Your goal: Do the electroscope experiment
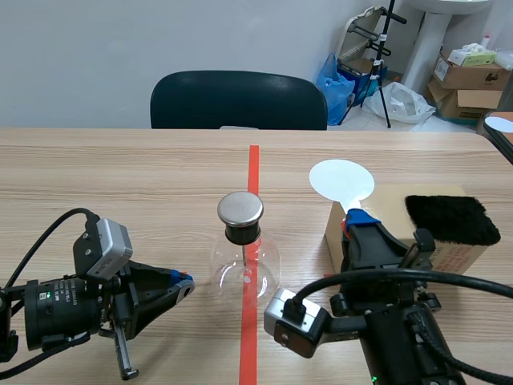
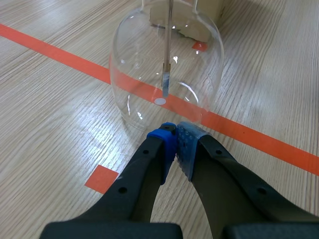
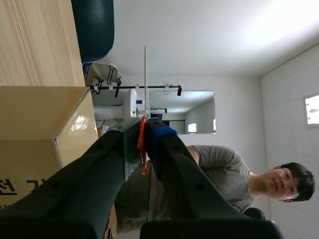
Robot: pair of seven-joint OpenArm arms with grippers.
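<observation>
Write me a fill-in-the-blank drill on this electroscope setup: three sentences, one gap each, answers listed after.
1. The glass flask stands on the ___ tape line.
2. The right hand is shut on a white disc, while the left hand is shut on ___.
3. On the cardboard box lies a fur pad coloured ___.

Missing words: orange-red; nothing; black.

Scene faces forward — near left wrist shares flask [image 1: 244, 269].
</observation>
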